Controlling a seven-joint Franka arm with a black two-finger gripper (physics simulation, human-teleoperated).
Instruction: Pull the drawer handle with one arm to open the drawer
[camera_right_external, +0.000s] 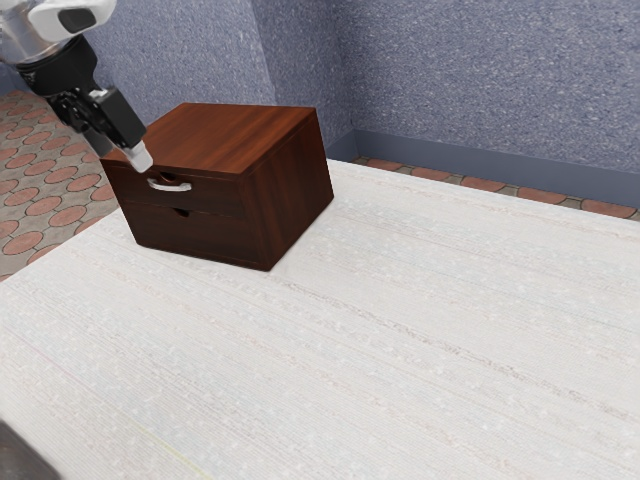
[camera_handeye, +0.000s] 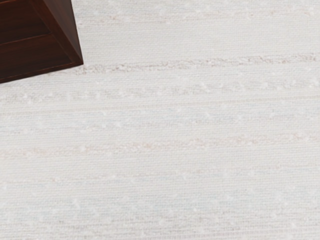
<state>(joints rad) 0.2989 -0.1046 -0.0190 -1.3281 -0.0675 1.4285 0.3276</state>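
A dark wooden cabinet (camera_right_external: 225, 180) with two drawers stands at the back of the white table (camera_right_external: 400, 330), toward the exterior view's left. The top drawer (camera_right_external: 178, 188) carries a pale curved handle (camera_right_external: 168, 184), and its front sits flush with the cabinet face. My black gripper (camera_right_external: 140, 157) comes down from the upper left and hangs just above and to the left of that handle, at the cabinet's top front edge, close to it but not around it. In the wrist view a lower corner of the cabinet (camera_handeye: 35, 40) stands on the table (camera_handeye: 190, 150).
The lower drawer (camera_right_external: 185, 225) has a small dark pull (camera_right_external: 180, 211). A brick-patterned floor (camera_right_external: 40, 200) lies past the table's edge on the exterior view's left. A blue-grey wall (camera_right_external: 480, 70) runs behind the table.
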